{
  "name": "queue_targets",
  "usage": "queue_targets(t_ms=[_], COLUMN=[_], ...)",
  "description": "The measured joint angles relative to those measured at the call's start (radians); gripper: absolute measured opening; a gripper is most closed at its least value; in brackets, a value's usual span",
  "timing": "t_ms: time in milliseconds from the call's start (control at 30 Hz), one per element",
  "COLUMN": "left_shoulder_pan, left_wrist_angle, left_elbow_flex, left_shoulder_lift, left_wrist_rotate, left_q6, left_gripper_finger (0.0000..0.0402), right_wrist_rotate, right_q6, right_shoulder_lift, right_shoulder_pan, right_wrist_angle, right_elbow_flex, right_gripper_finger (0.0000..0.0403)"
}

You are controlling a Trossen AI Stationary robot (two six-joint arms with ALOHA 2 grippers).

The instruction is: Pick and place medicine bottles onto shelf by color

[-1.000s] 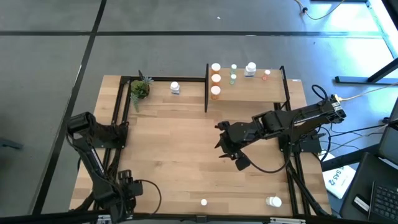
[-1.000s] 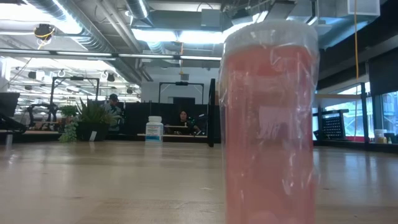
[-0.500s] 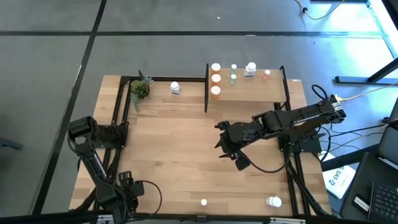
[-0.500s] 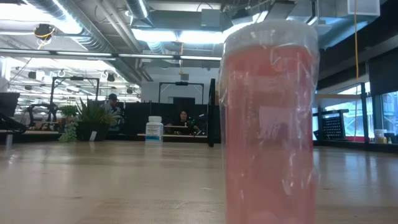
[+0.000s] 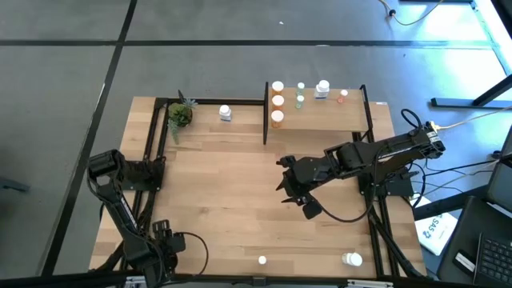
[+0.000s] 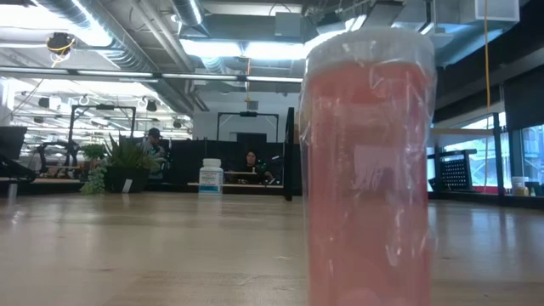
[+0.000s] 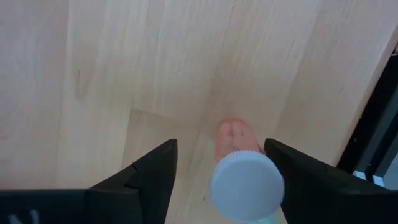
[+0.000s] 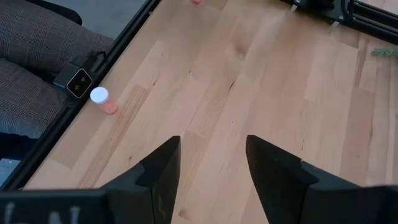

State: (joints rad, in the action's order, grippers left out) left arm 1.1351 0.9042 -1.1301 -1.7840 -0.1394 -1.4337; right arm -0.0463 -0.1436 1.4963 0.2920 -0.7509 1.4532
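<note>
My left gripper [image 5: 164,240] is at the table's near left corner, pointing down. In the left wrist view it is open [image 7: 221,144], with a pinkish-red bottle with a white cap [image 7: 247,185] standing upright on the table between its fingers. I cannot tell whether a finger touches it. My right gripper [image 5: 294,190] is open and empty over the table's middle [image 8: 211,149]. The shelf [image 5: 320,120] at the far right carries orange [image 5: 278,101], green [image 5: 300,100], white [image 5: 322,88] and pinkish [image 5: 343,96] bottles. Another pinkish bottle [image 5: 262,259] stands at the near edge, filling the low view [image 6: 370,170].
A white bottle [image 5: 225,113] stands at the far edge beside a potted plant [image 5: 180,114]. A larger white bottle [image 5: 352,258] stands at the near right corner. Black frame rails [image 5: 152,136] run along the table's sides. A person's checked trouser leg [image 8: 31,50] shows beyond the near edge.
My left arm has hardly moved. Its gripper stays at the near left corner.
</note>
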Motion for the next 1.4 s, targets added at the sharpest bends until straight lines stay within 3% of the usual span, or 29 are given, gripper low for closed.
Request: queue_targets(t_ms=[567,967,1233,1400], left_shoulder_pan=[-0.025,-0.158,-0.316,-0.431], left_wrist_angle=[0.0,0.113,0.168,0.154], left_elbow_flex=[0.0,-0.087,-0.175,-0.224], left_shoulder_lift=[0.0,0.0,0.0,0.0], left_wrist_rotate=[0.005,-0.011,-0.054,-0.075], left_q6=[-0.023,0.123,0.377,0.551], left_gripper_finger=[0.0086,0.0087,0.0087,0.0087], right_wrist_rotate=[0.0,0.001,0.009,0.094], right_q6=[0.004,0.009,0.009,0.034], right_shoulder_lift=[-0.003,-0.096,-0.159,-0.191], right_shoulder_pan=[0.0,0.0,0.0,0.0], right_wrist_angle=[-0.002,-0.037,-0.092,-0.119], right_elbow_flex=[0.0,0.001,0.001,0.001], right_gripper_finger=[0.0185,0.0185,0.0185,0.0185])
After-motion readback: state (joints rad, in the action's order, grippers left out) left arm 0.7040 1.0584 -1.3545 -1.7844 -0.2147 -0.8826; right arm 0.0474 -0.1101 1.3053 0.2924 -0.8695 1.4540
